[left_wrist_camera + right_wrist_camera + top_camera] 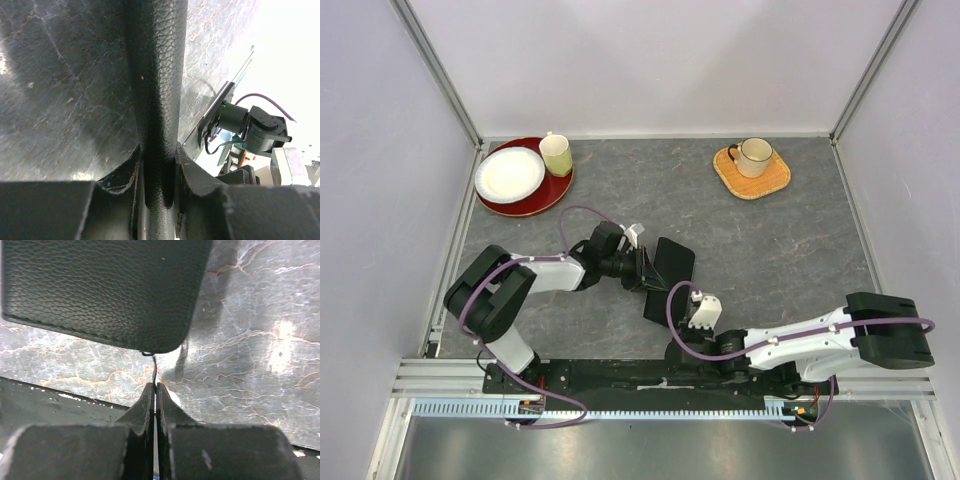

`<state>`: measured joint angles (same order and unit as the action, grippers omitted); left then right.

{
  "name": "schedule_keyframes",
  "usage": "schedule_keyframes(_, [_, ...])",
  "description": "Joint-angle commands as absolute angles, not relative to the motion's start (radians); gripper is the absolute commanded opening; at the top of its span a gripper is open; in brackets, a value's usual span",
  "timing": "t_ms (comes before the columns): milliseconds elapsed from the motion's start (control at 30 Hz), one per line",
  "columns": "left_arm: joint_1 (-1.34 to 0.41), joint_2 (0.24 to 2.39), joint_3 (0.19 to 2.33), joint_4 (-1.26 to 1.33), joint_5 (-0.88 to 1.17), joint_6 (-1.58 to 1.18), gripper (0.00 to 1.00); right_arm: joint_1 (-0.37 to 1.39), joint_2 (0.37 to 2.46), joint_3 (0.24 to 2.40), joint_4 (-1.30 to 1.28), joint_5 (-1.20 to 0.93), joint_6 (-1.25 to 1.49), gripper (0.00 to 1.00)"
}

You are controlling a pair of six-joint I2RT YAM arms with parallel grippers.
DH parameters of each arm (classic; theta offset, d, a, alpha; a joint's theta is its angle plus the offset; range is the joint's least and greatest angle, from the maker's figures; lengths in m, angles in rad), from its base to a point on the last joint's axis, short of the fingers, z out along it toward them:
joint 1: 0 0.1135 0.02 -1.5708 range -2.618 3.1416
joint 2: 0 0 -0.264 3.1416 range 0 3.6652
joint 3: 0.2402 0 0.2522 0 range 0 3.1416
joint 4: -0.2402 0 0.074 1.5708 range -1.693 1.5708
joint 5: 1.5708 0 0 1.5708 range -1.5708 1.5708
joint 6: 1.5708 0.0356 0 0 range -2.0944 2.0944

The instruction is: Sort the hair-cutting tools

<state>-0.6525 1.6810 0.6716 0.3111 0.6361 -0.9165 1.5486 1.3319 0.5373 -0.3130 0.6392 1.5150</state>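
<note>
The hair-cutting tools are out of view in every frame. A black zip case (pixel 667 268) lies mid-table. My left gripper (pixel 645 268) is shut on the case's left edge. In the left wrist view the leathery case edge (pixel 155 100) runs up between the fingers of the left gripper (pixel 157 165). My right gripper (pixel 678 322) sits at the case's near corner. In the right wrist view the right gripper (pixel 155 386) is shut on the thin zipper pull (pixel 154 371), which hangs from the corner of the case (pixel 100 290).
At the back left stands a red tray (pixel 552 190) with a white plate (pixel 509 173) and a green cup (pixel 556 154). A woven coaster (pixel 752 175) with a mug (pixel 753 155) is at the back right. White walls enclose the table.
</note>
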Motion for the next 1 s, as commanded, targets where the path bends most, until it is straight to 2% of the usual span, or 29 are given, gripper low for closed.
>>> schedule_keyframes(0, [-0.601,1.563,0.768,0.161,0.653,-0.839,0.02,1.555,1.263,0.526,-0.446,0.704,1.525,0.0])
schedule_keyframes(233, [-0.492,1.526,0.908,0.026,0.824,-0.723,0.02,1.458,1.285,0.693,-0.439,0.755,1.178,0.0])
schedule_keyframes(400, [-0.459,1.499,1.011,-0.117,0.844,-0.66,0.02,1.352,1.263,0.733,-0.324,0.687,0.932,0.0])
schedule_keyframes(700, [-0.336,1.387,1.04,-0.186,0.888,-0.68,0.02,1.201,1.223,0.762,-0.298,0.589,0.729,0.0])
schedule_keyframes(967, [-0.328,1.284,1.048,-0.239,0.976,-0.647,0.02,1.071,1.192,0.776,-0.2,0.491,0.52,0.0])
